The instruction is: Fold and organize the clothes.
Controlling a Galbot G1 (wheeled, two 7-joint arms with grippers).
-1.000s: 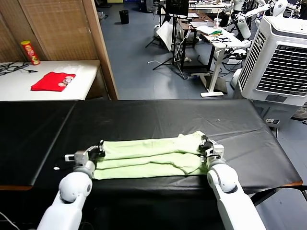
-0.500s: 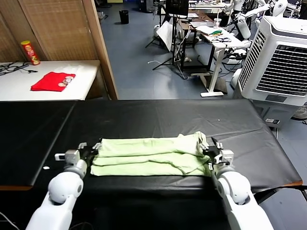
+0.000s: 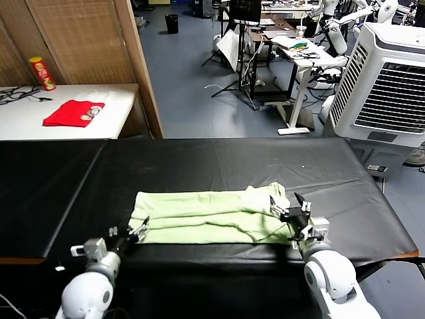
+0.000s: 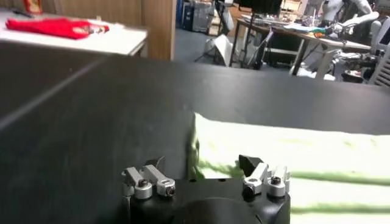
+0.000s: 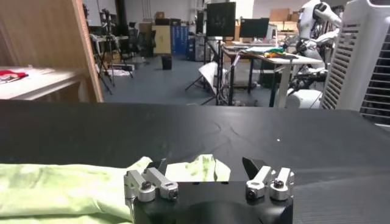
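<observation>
The T-shirt lies folded into a long strip near the table's front edge. Left gripper and right gripper stand spread, apparently holding nothing. Probably crosswise folds remain.

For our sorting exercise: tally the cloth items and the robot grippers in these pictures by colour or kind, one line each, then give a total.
Pale green T-shirt, folded on the black table: 1
Red folded cloth, on the white side table: 1
Grippers, left gripper and right gripper, both open: 2
Total: 4

Black table, white side table, blue floor, big fan unit
</observation>
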